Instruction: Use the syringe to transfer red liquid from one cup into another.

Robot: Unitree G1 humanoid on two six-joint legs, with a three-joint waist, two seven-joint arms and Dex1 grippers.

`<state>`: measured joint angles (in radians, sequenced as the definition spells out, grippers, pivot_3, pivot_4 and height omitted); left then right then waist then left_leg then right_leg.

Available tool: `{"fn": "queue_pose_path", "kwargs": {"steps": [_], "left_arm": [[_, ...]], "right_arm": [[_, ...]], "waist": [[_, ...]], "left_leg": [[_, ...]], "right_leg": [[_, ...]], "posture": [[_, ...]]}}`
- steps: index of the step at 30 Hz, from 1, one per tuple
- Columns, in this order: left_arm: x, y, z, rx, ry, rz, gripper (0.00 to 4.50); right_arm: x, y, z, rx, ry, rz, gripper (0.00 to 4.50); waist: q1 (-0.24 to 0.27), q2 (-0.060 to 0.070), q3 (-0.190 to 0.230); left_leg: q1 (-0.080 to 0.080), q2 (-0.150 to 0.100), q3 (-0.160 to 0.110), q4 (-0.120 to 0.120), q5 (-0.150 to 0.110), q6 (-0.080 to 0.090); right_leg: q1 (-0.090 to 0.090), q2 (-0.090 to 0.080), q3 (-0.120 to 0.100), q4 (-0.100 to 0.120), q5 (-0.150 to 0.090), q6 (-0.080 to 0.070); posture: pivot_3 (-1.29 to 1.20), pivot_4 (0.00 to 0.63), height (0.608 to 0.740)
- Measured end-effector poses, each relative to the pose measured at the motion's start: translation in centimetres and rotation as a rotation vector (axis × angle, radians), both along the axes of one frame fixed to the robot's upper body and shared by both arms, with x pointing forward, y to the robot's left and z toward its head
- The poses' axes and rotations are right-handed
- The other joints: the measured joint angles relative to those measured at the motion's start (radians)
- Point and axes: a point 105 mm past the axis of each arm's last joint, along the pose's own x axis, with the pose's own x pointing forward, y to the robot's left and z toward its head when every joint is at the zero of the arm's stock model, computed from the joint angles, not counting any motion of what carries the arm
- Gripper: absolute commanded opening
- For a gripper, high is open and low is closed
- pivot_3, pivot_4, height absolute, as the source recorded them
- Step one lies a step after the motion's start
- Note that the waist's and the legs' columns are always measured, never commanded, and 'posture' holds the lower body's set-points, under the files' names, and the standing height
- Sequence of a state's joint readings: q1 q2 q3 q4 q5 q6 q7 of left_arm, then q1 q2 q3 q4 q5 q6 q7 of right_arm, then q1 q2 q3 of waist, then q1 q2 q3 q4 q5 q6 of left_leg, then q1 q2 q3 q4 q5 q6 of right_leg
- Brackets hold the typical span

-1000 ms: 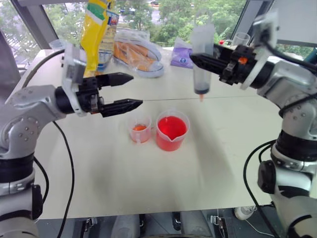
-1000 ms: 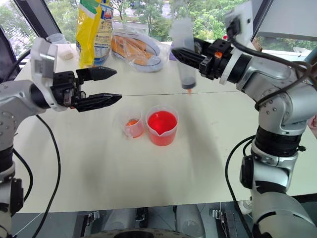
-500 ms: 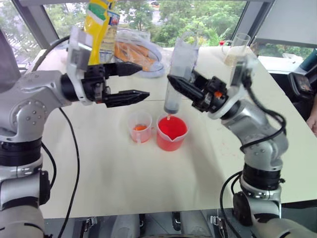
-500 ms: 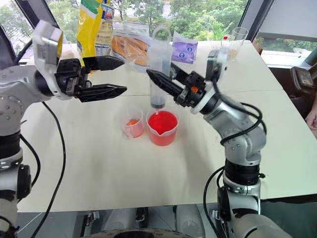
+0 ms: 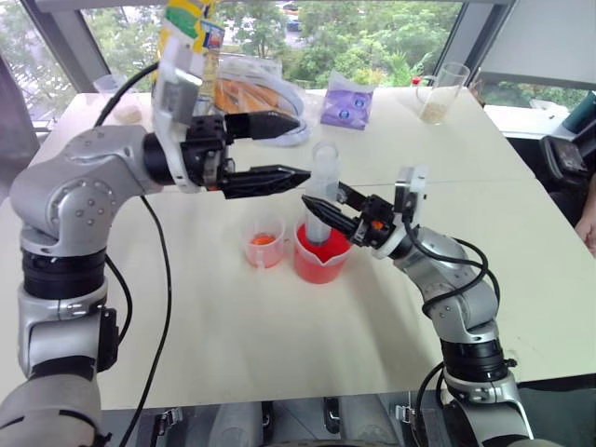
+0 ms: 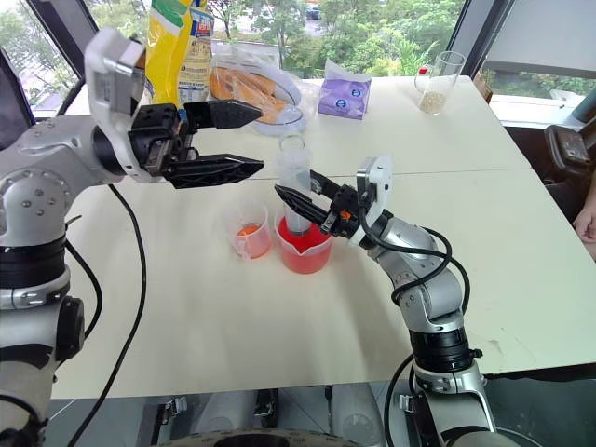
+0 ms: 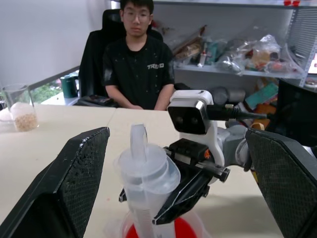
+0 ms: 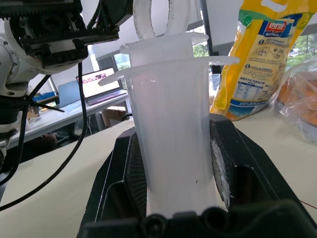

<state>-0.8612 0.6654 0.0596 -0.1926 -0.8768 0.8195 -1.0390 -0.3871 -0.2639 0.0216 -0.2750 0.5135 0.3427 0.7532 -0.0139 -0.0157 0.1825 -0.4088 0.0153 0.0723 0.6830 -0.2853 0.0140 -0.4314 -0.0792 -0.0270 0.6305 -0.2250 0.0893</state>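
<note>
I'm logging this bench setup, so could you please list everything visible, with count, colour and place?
syringe: 1, clear, upright, tip down in the beaker
beaker: 1, clear, red liquid inside, table centre
small cup: 1, clear, a little orange-red, to the beaker's left
yellow bag: 1, far left of table
clear food pack: 1, orange contents, beside the bag
purple packet: 1, far centre
tall glass: 1, beige grains, far right
table: 1, cream
person: 1, black shirt, seated at the table's right side
left claw: open, above the cups
right claw: shut on the syringe
</note>
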Motion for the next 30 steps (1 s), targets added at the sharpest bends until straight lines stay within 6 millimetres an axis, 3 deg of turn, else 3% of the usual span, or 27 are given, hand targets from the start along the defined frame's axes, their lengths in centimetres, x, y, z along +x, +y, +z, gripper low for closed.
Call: {"fn": "queue_pose_path", "kwargs": {"steps": [15,18,25,30], "left_arm": [[2.1,-1.4,-1.8,-0.021,0.044,0.023,4.50],[2.4,-1.8,-2.1,-0.021,0.052,0.025,3.73],[2.7,-2.3,-2.6,-0.019,0.068,0.022,0.17],[2.9,-2.4,-2.7,-0.018,0.064,0.026,0.08]], "right_arm": [[0.0,-0.4,-0.8,-0.049,0.007,-0.017,1.38],[0.0,-0.4,-0.9,-0.053,0.008,-0.019,1.38],[0.0,-0.4,-0.9,-0.056,0.006,-0.018,1.38],[0.0,-0.5,-1.0,-0.064,0.009,-0.021,1.38]], "waist": [[0.001,0.000,0.000],[0.001,0.000,0.000],[0.002,0.000,0.000],[0.001,0.000,0.000]], "left_leg": [[0.000,0.000,0.000,0.000,0.000,0.000],[0.000,0.000,0.000,0.000,0.000,0.000],[0.000,0.000,0.000,0.000,0.000,0.000],[0.000,0.000,0.000,0.000,0.000,0.000]], "right_leg": [[0.000,0.000,0.000,0.000,0.000,0.000],[0.000,0.000,0.000,0.000,0.000,0.000],[0.000,0.000,0.000,0.000,0.000,0.000],[0.000,0.000,0.000,0.000,0.000,0.000]], "posture": [[0.00,0.150,0.740],[0.00,0.150,0.740],[0.00,0.150,0.740],[0.00,0.150,0.740]]}}
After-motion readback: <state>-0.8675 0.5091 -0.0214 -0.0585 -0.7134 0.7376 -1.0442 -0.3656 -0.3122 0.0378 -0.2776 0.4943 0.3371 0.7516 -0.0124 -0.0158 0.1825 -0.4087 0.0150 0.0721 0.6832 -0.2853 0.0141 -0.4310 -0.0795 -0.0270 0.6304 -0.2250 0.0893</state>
